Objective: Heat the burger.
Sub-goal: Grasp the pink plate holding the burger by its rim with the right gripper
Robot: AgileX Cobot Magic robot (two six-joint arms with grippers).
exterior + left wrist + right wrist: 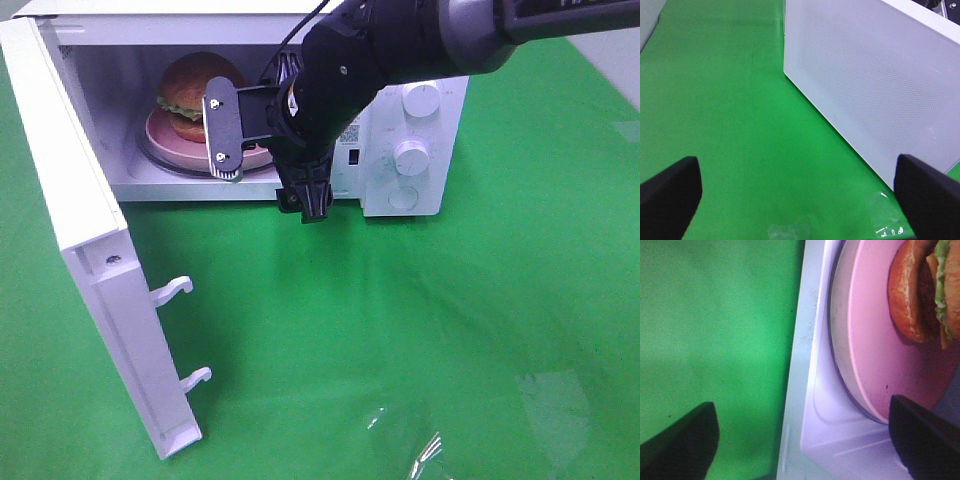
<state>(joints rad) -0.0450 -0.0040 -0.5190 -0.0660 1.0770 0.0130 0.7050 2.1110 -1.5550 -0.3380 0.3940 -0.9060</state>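
The burger (193,90) sits on a pink plate (160,132) on the turntable inside the open microwave (425,40). My right gripper (265,170) hangs at the oven's mouth, just in front of the plate, open and holding nothing. In the right wrist view the burger (917,295) lies on the pink plate (875,350), with the right gripper (800,450) straddling the plate's near rim and the oven's sill. The left gripper (797,200) is open over the green cloth, beside the outer face of the microwave door (875,85). It does not show in the high view.
The microwave door (80,230) stands swung wide toward the front left, its two latch hooks (172,290) sticking out. Two knobs (412,155) are on the oven's right panel. Green cloth (400,330) covers the table.
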